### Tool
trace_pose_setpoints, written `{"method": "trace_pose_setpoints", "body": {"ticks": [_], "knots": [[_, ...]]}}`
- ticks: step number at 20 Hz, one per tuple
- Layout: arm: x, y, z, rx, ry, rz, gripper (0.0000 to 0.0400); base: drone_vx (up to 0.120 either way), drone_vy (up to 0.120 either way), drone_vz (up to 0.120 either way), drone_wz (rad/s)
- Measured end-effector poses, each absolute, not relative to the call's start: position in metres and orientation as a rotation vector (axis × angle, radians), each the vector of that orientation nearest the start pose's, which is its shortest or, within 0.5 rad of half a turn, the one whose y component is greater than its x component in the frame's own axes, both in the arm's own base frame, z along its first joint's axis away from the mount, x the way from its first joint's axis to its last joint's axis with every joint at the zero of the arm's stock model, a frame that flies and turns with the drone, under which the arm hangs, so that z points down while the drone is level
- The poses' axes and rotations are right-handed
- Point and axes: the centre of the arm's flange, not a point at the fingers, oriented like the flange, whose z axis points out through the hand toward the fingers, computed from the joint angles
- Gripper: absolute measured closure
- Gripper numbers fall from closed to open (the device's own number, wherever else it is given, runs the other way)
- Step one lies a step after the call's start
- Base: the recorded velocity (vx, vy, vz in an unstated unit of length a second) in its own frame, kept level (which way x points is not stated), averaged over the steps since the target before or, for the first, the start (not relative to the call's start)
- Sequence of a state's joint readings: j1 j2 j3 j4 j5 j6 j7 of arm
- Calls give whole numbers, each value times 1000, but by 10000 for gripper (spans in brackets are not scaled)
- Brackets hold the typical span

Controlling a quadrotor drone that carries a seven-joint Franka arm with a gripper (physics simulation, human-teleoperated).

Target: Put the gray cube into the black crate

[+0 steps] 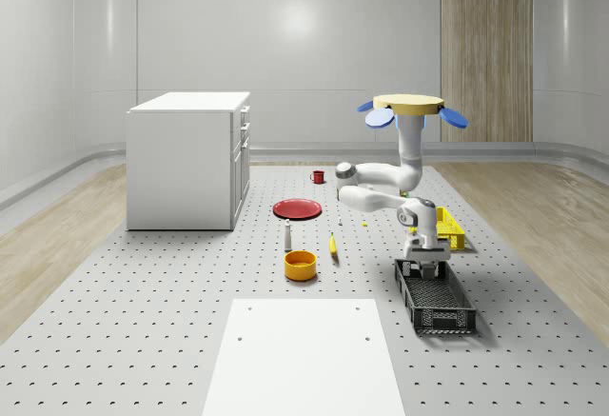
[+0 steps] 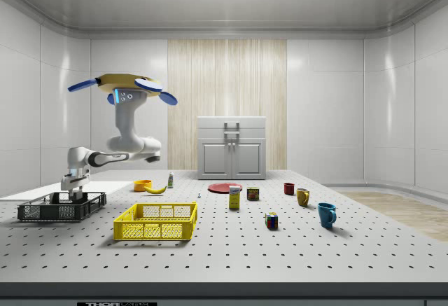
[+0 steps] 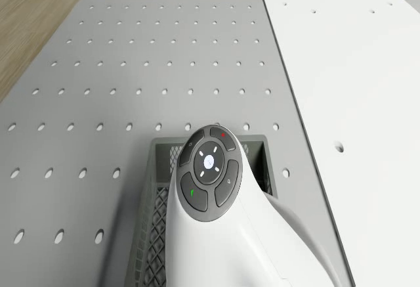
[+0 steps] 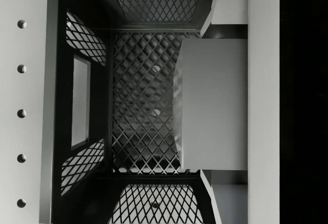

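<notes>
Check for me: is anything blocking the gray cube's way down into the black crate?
Nothing visible does. The gray cube sits between the fingers of the tool, right above the black crate's open mesh floor, with bare mesh below it. The drone hovers above the table beside the crate's far end.

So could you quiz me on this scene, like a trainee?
1. True or false: the gripper is over the black crate.
2. What does the gripper hold? A) banana B) gray cube C) orange bowl
3. Fill in: the drone hovers above the table beside the ____ crate's far end.

Key: 1 true; 2 B; 3 black.
</notes>
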State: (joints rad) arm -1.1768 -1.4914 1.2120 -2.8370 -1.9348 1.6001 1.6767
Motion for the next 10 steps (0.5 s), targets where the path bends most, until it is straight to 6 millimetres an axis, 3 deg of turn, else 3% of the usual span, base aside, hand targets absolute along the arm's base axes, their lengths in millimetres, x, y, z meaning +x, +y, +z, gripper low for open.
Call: {"method": "trace_pose_setpoints", "body": {"ticks": [5,8,10], "knots": [[307,0,535,1,-2,785,149,120,0,0,0],[307,0,535,1,-2,785,149,120,0,-93,0],[307,0,535,1,-2,785,149,120,0,-20,0]]}}
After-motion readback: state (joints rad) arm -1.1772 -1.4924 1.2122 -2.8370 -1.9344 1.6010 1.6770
